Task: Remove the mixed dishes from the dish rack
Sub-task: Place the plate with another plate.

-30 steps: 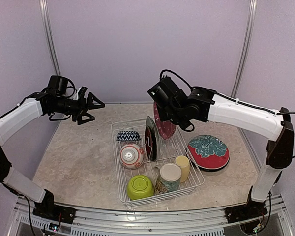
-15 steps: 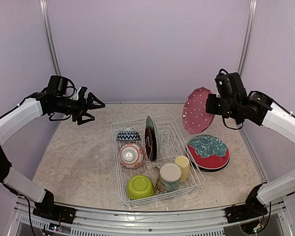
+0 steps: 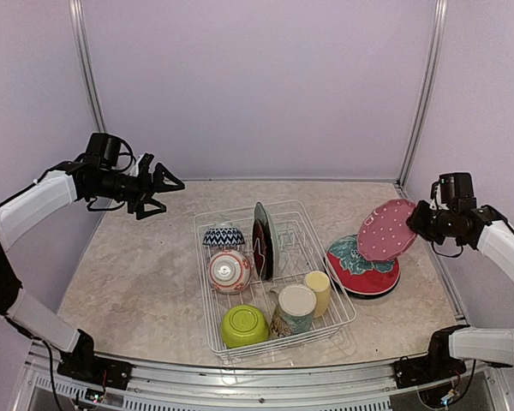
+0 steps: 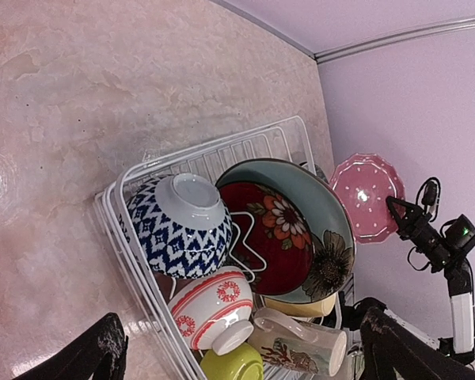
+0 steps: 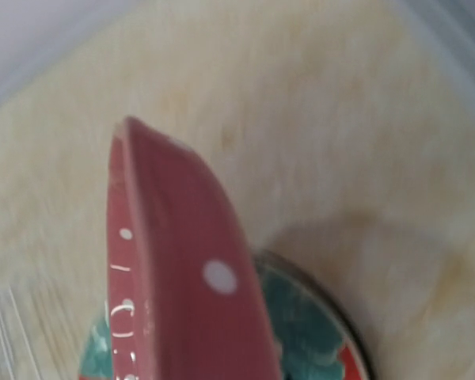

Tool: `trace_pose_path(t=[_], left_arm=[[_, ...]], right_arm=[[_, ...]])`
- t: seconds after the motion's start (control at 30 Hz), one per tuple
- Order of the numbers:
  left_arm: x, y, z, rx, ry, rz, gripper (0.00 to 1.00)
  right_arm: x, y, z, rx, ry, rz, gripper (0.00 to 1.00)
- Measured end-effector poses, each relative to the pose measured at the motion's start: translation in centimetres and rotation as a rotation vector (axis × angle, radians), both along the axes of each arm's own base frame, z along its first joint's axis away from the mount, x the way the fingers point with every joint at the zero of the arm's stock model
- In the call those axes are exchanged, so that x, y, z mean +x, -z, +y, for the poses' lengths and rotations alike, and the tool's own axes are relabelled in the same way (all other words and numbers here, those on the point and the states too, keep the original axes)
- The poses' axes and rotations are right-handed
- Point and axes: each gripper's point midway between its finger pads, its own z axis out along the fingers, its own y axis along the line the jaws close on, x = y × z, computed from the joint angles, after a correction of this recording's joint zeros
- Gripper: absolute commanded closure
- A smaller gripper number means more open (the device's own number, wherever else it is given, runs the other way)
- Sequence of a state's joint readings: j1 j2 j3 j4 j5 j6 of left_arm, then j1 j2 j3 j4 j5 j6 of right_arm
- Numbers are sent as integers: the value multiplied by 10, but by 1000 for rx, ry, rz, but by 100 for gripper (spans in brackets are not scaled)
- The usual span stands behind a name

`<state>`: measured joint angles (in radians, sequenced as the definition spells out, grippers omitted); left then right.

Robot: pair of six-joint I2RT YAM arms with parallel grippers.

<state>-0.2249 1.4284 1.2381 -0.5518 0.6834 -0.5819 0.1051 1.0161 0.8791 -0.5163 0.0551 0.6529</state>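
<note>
Dishes crowd the dish rack [image 3: 204, 291] at the middle of the table, seen from above. At ten o'clock from it, well apart and above the table [image 3: 128, 282], the left gripper [image 3: 167, 193] hangs with its fingers spread and nothing between them. Inside the rack, along the nine o'clock side, a blue zigzag bowl [image 3: 224, 236] sits at the far end with its foot turned up. A red-white patterned bowl [image 3: 229, 271] lies just beside it toward six o'clock, and a lime green bowl [image 3: 244, 325] fills the seven o'clock corner. Next come two plates upright in the slots, a dark red flowered plate [image 3: 259, 250] leaning on a teal-rimmed plate [image 3: 268, 224] (the left wrist view shows their faces best). Toward five o'clock a cream-teal mug [image 3: 294, 310] and a yellow cup [image 3: 319, 291] sit side by side. Outside the rack, at three o'clock, a red plate with a teal flower [image 3: 357, 261] lies flat on the table. Over its two o'clock edge a pink dotted plate [image 3: 385, 229] hangs tilted in the air, its rim clamped by the right gripper [image 3: 415, 219], whose wrist view shows only the plate's edge.
</note>
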Motion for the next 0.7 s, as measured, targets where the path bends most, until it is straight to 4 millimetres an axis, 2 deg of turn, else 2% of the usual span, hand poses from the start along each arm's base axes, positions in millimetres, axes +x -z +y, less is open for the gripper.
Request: trace_pose_path(t=[0.1, 0.2, 0.4, 0.7], left_arm=[[-1, 1, -1, 1, 4, 5, 2], [-1, 2, -1, 2, 7, 5, 1], [-3, 2, -3, 3, 13, 10, 1], [-7, 2, -8, 4, 35, 12, 1]], right_arm=[[-9, 34, 7, 69, -58, 71, 100], [-12, 54, 22, 136, -129, 108, 100], [-8, 65, 41, 213, -219, 95, 100], [-9, 95, 50, 272, -259, 131, 98]])
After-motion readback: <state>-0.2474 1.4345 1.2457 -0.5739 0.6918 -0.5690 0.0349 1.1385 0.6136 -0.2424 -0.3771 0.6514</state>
